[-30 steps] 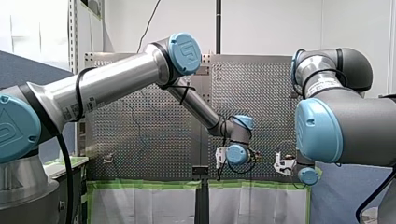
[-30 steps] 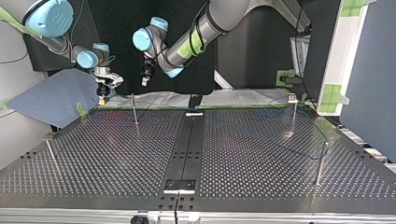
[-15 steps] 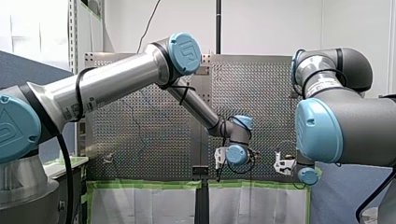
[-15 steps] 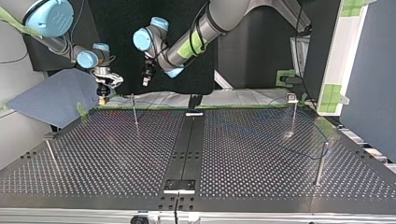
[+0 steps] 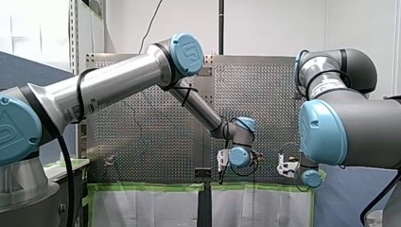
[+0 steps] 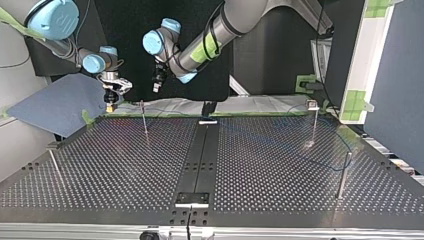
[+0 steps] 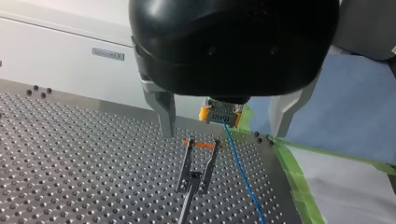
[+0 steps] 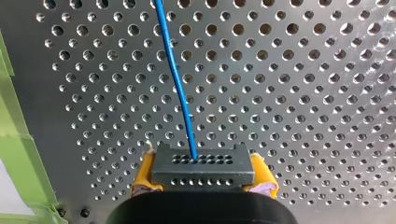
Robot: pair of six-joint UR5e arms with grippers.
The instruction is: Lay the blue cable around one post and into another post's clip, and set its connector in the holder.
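My right gripper [image 8: 202, 183] is clamped on the dark connector [image 8: 203, 164], with its yellow pads [image 8: 142, 179] pressed against both ends. The blue cable [image 8: 175, 79] leaves the connector's face and runs straight ahead over the perforated table [image 8: 303, 93]. My left gripper [image 7: 223, 133] hangs spread wide, with nothing between its metal fingers [image 7: 164, 109]. Ahead of it stands a forked clip post [image 7: 198, 163], the held connector near it and the cable trailing beside the post.
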